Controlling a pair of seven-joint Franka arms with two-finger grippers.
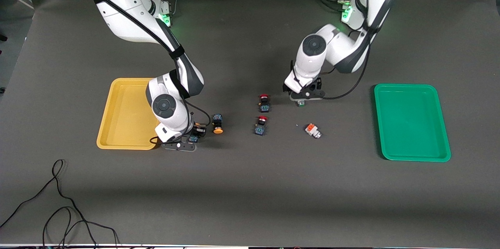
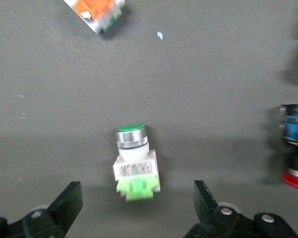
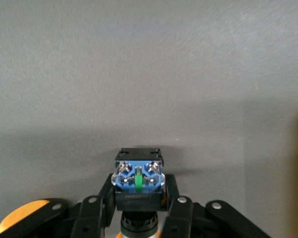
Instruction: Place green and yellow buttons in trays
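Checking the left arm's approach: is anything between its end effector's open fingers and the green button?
No. In the left wrist view the green button sits on bare mat between the left end effector's open fingers.

The green button lies on the table between the left gripper's spread jaws.

The table is covered with a dark grey sheet that looks matt and a little rough, like cloth. The yellow tray and the green tray look like smooth plastic with a soft shine. The green button has a shiny metal ring under its cap, a white plastic body and a pale green plastic end. The yellow button has a blue and black plastic body with small shiny metal screws. The arms have glossy white shells. The right gripper and left gripper look like matt black plastic.
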